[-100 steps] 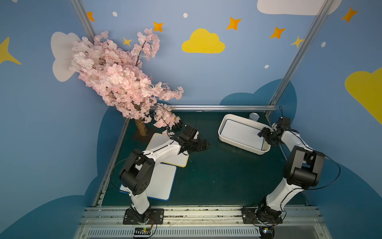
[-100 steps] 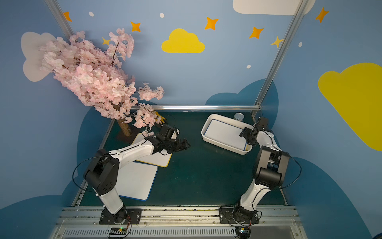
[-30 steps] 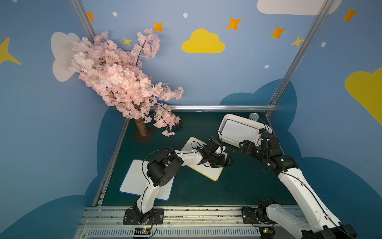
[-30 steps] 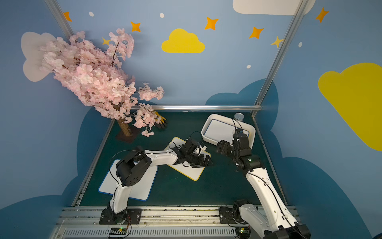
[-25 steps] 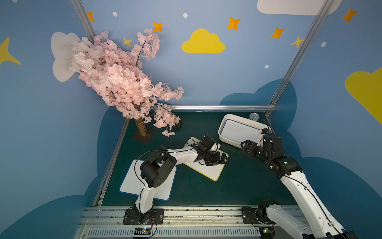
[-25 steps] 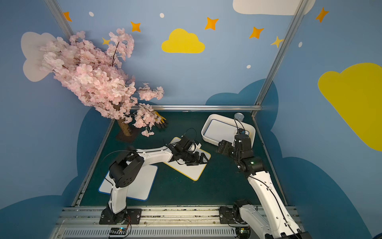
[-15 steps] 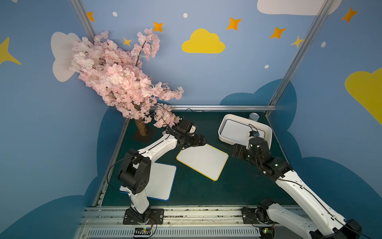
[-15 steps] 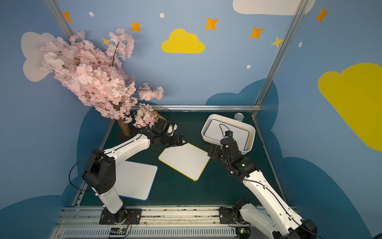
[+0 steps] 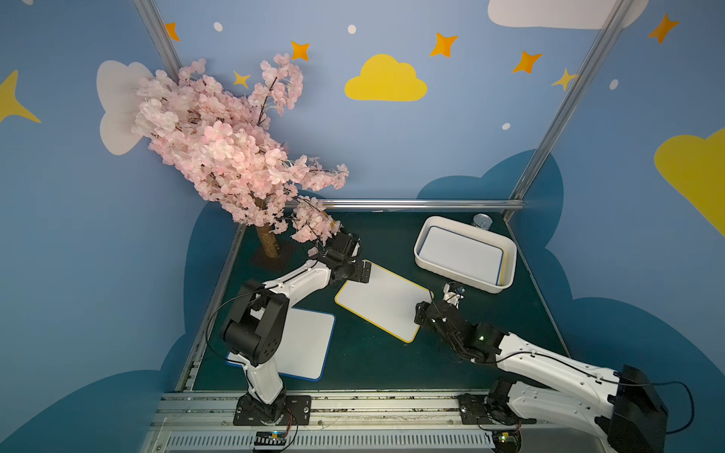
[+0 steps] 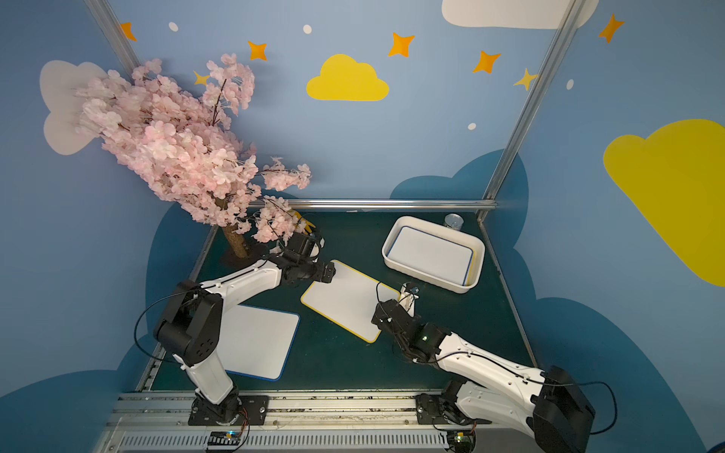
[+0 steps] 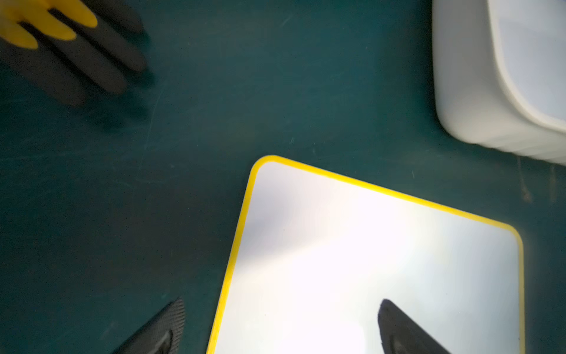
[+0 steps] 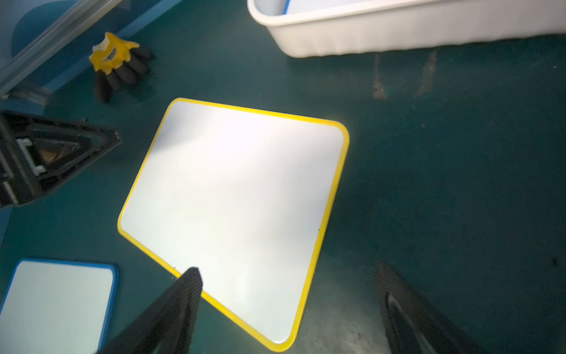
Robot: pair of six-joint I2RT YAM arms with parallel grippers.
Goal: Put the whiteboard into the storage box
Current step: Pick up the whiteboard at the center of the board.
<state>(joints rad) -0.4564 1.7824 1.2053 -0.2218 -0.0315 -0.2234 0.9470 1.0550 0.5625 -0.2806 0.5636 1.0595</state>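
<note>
Your left pincer (image 11: 281, 306) and right pincer (image 12: 286, 268) both gape apart, empty, straddling edges of the yellow-rimmed whiteboard (image 9: 382, 300) lying mid-frame.

You've got the box (image 9: 455, 277) at the table's (image 9: 353, 364) back right, the boxed board (image 9: 463, 255) flat inside it, the can (image 9: 482, 221) just behind it in the corner. The middle board (image 9: 382, 300) lies flat mid-table, left of and nearer than the box and apart from it; left gripper (image 11: 280, 315) over its far left corner, right gripper (image 12: 284, 275) at its right edge. Front board (image 9: 306, 345) sits front left beside the left arm (image 9: 255, 325); tree (image 9: 223, 149) back left, glove (image 12: 118, 66) just right of it.
</note>
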